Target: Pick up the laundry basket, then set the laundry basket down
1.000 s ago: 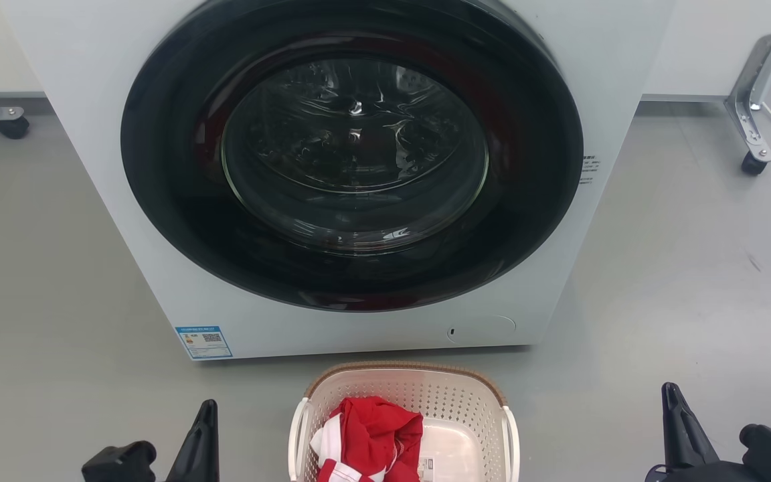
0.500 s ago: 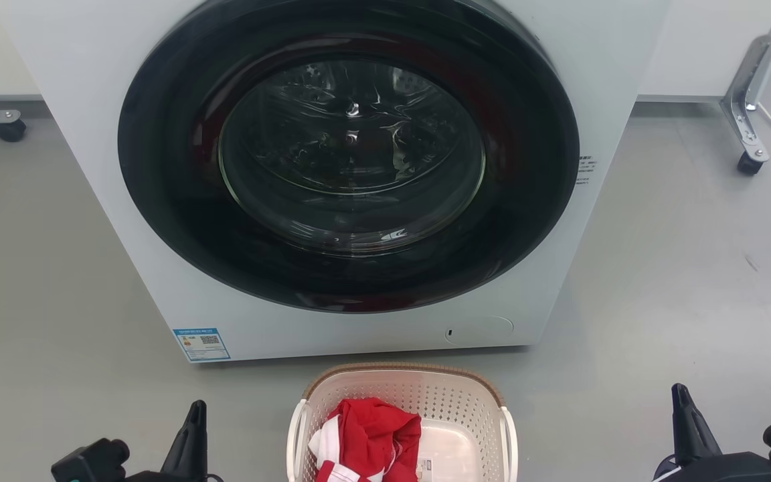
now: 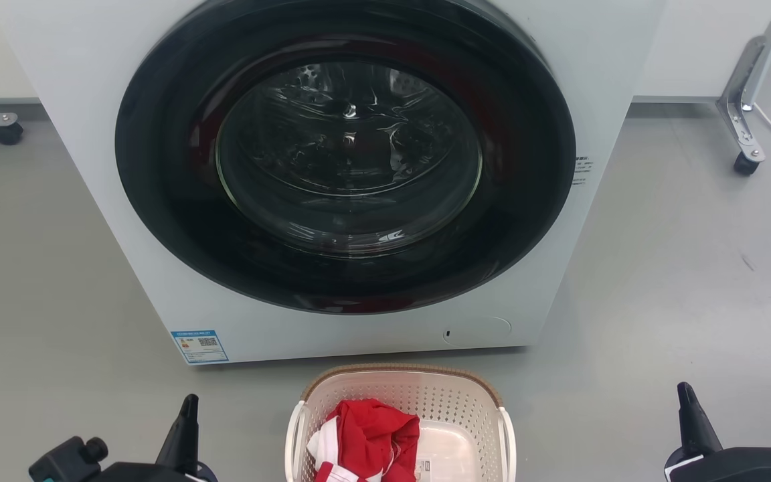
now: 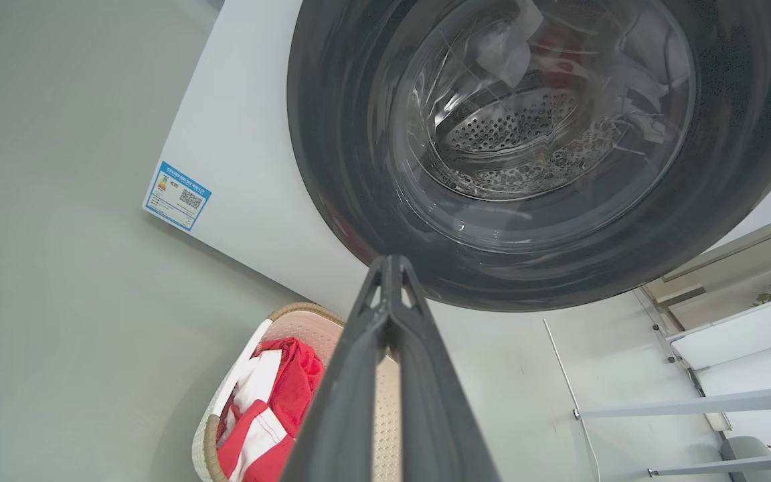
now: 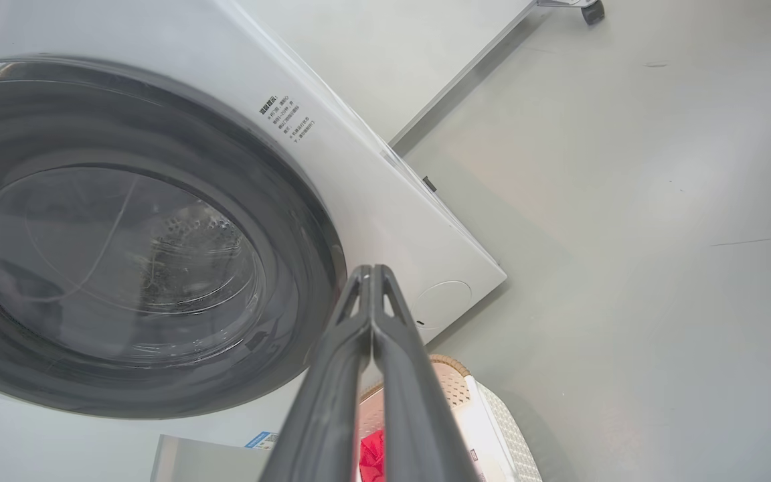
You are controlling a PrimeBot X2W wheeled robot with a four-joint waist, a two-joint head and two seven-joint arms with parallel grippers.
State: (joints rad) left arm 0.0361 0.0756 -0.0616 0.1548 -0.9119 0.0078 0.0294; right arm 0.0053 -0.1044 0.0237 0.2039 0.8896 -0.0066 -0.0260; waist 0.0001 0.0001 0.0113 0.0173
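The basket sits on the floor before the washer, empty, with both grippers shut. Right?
Not empty: in the head view a red and white cloth lies in the basket. It does sit before the washer, left gripper and right gripper shut.

- The laundry basket (image 3: 402, 395) loses its near end to the head view's bottom edge.
- A red-and-white garment (image 3: 372, 432) hides the left part of its floor.
- The washer (image 3: 600, 67) is cut off at the top.
- The print on its blue label (image 3: 199, 345) is too small to read.
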